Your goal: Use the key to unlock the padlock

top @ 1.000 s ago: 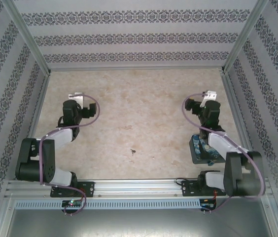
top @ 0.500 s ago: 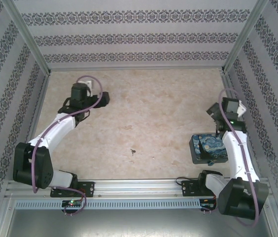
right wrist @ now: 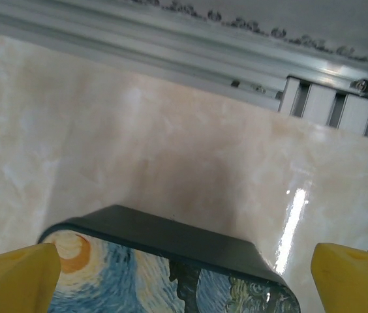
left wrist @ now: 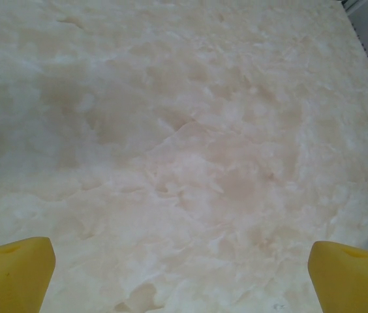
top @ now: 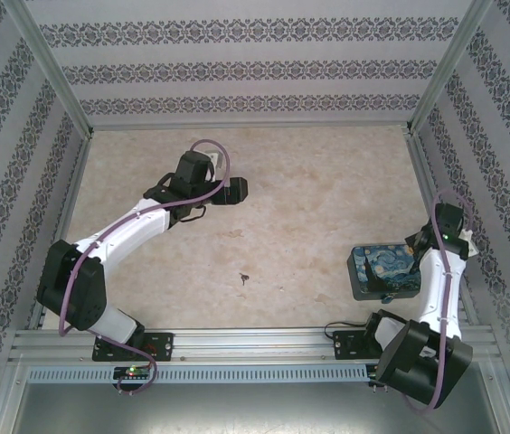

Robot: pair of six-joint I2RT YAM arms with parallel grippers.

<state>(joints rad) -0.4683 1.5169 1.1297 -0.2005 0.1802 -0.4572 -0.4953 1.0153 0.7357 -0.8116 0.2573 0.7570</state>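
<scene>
Marbled beige tabletop sits inside patterned walls. Left gripper, jaws spread wide and empty, hangs over bare surface at upper left, likely searching. Right gripper, equally spread and empty, hovers at the starry-night box, lower right. The padlock is, I judge, at the front edge of the box, near the right gripper.

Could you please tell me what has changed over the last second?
The left arm unfolded and carried the left gripper rightward, toward the middle of the table. The right arm swung off the box to the right edge, and the right gripper now faces the box's side. Nothing was gripped or released; both grippers are open and empty. The box and the small dark item stayed put.
</scene>
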